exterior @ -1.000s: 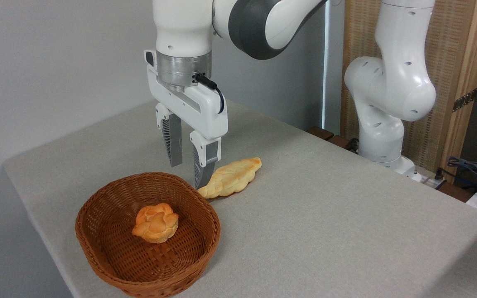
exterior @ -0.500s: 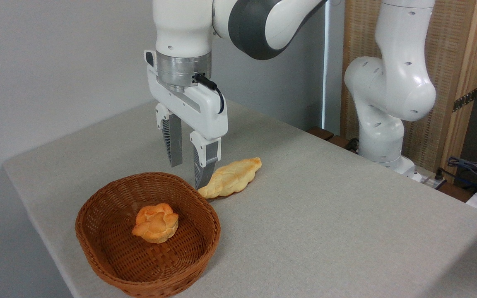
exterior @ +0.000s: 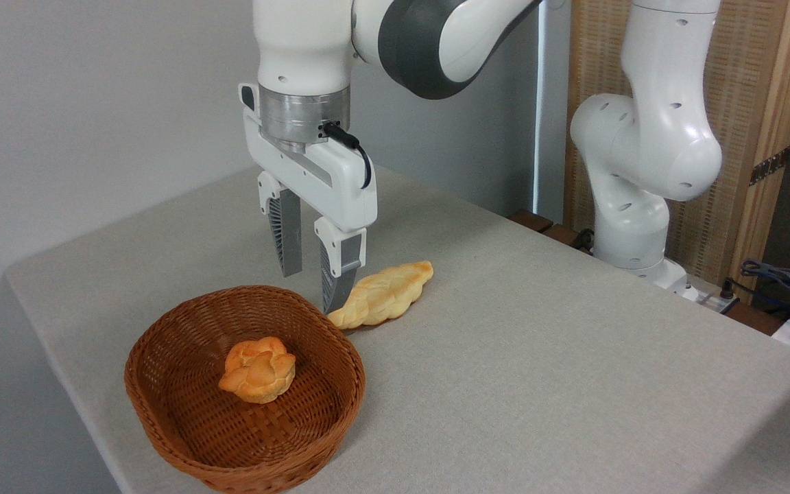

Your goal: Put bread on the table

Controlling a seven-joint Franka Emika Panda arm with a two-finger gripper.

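While the bread (exterior: 258, 368) lies on the floor of the wicker basket (exterior: 182, 439) at the near left of the table (exterior: 539, 357), the gripper (exterior: 309, 291) hangs above the far rim of the basket, its fingers (exterior: 286, 237) wide apart and holding nothing. The bun is nearer and lower than the fingertips, not touching them. A braided loaf (exterior: 385, 293) lies on the table just right of the right finger. Compared with one second ago, nothing has visibly moved.

Golden-orange bread (exterior: 258, 369), brown woven basket (exterior: 182, 439), grey table (exterior: 539, 357)
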